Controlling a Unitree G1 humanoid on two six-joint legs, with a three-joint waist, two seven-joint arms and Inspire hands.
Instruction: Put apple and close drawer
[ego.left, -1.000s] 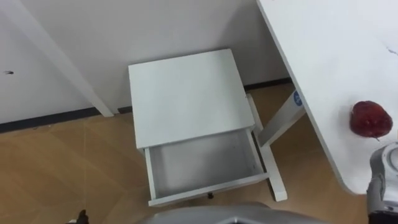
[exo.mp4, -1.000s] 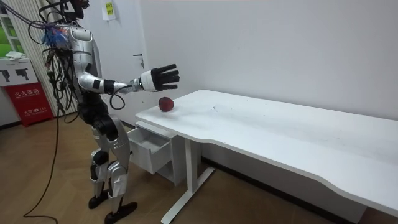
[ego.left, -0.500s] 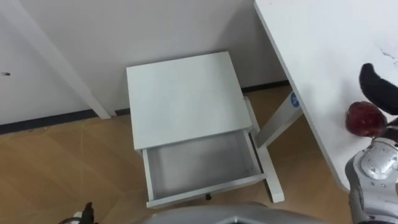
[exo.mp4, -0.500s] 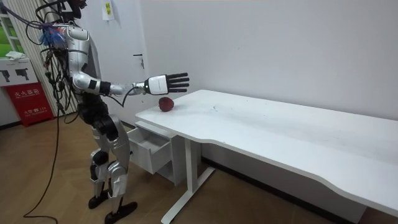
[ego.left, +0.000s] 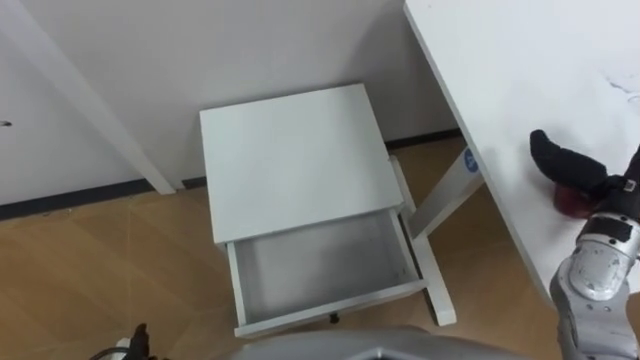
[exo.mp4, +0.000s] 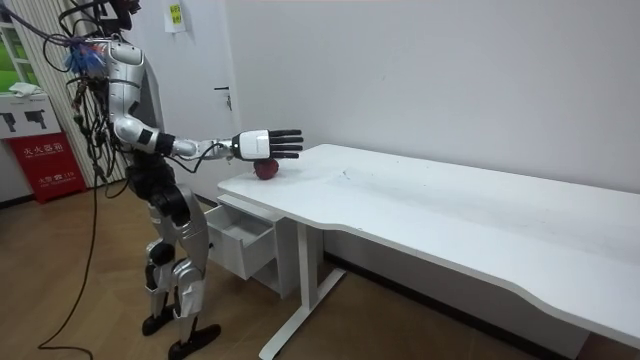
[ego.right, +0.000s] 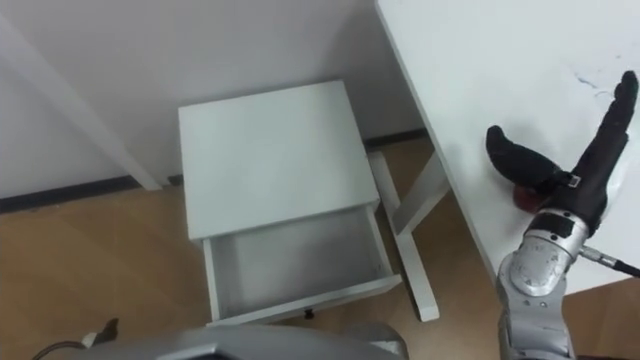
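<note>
White desk (ego.right: 480, 60) at our right: the straight, spread fingers (ego.right: 612, 115) of our right hand (ego.right: 583, 168) stretch over the red apple (ego.right: 523, 196) near the desk's edge. Beside the desk, a low white cabinet (ego.right: 265, 150) stands on wood floor (ego.right: 100, 260), its drawer (ego.right: 290, 262) pulled open.

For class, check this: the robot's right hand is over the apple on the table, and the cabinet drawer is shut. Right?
No: the left eye view shows the drawer open. The right hand is over the apple on the table.
</note>
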